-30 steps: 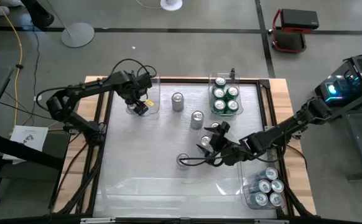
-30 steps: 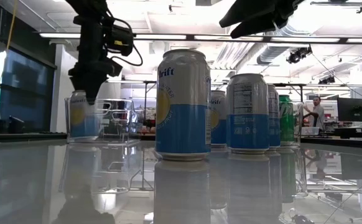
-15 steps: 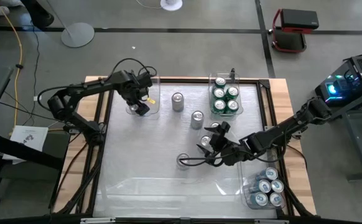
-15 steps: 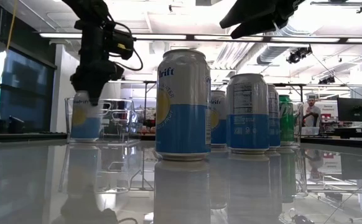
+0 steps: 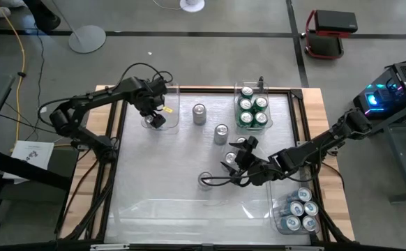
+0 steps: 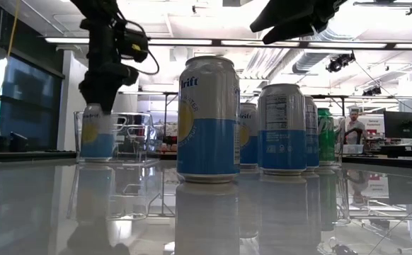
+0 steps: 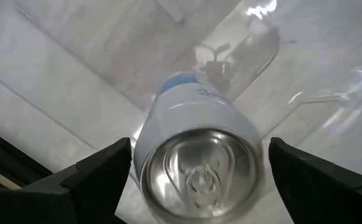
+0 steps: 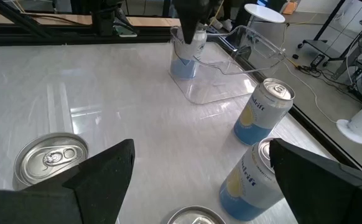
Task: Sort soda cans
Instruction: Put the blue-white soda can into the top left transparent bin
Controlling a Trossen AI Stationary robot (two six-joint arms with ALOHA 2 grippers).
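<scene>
A blue-and-white soda can [image 7: 193,112] stands upright in the clear bin [image 5: 171,104] at the table's far left. My left gripper [image 5: 154,118] hangs straight above it and is open. Its fingers stand on either side of the can's top [image 7: 199,171] with a gap at each side. My right gripper [image 5: 232,159] hovers open over the table's middle, above the loose cans [image 8: 265,112] [image 8: 50,158]. Five loose cans [image 5: 199,113] [image 5: 221,132] [image 5: 206,180] stand upright on the table.
A clear bin of green cans [image 5: 252,108] stands at the far edge. Another bin of blue cans [image 5: 297,209] stands at the near right. The near left of the white tabletop [image 5: 154,195] is bare. A person [image 6: 362,124] stands in the room behind.
My left gripper has opened a little wider at the top of the can in the left bin. More of the can's top now shows below its fingers. The can stays upright where it was.
</scene>
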